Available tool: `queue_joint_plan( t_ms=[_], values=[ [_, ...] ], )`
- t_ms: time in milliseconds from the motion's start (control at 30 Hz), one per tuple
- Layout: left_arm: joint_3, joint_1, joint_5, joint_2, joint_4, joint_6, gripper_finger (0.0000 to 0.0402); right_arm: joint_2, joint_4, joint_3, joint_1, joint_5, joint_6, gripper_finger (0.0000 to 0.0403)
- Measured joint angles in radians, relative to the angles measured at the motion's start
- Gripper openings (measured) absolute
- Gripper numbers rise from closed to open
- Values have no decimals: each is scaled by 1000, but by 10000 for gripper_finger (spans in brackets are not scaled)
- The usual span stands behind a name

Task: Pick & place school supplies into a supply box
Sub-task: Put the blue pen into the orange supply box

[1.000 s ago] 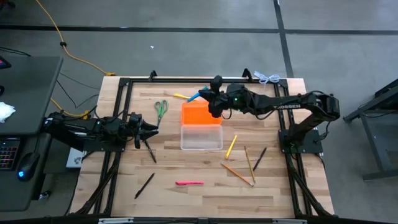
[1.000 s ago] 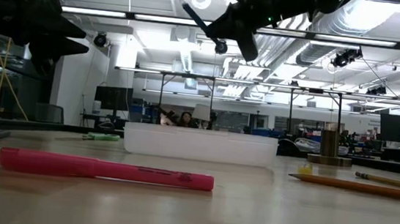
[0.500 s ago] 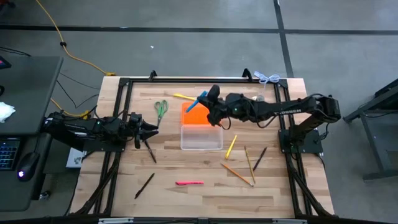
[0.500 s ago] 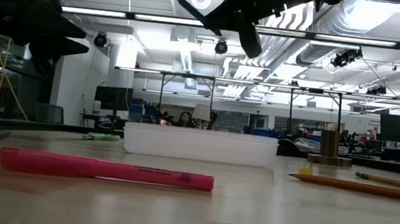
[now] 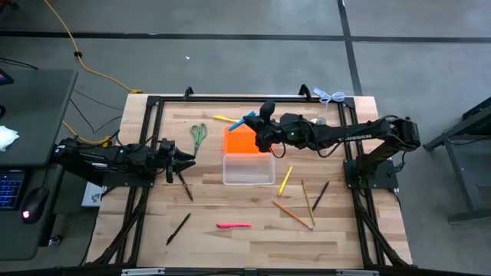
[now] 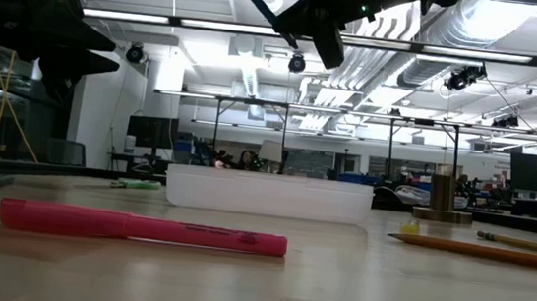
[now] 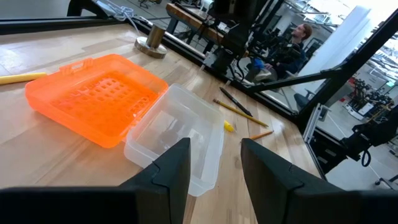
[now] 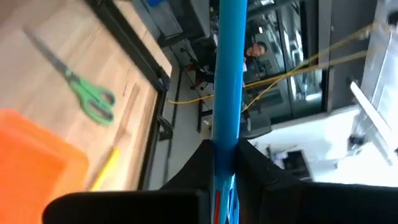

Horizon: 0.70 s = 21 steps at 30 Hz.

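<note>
Blue pen [image 5: 247, 120] above orange lid [image 5: 247, 141] edge

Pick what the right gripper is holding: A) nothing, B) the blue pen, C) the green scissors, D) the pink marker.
B: the right gripper is shut on the blue pen, held up over the orange lid. The pink marker and scissors lie on the table.

Robotics lab: ceiling ducts [image 6: 477, 32], workbenches [image 6: 339, 138], wooden rig table [image 5: 245, 238].
</note>
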Motion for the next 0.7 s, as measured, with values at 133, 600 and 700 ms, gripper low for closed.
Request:
queue_joint_plan(
  t_ms=[133, 600, 700],
  values=[
    [0, 0, 0, 0, 0, 0, 172, 0, -2, 0, 1, -40, 107, 21],
    [0, 0, 0, 0, 0, 0, 172, 0, -2, 0, 1, -396, 555, 21],
    [0, 0, 0, 0, 0, 0, 172, 0, -12, 0, 0, -501, 633, 21]
  ],
)
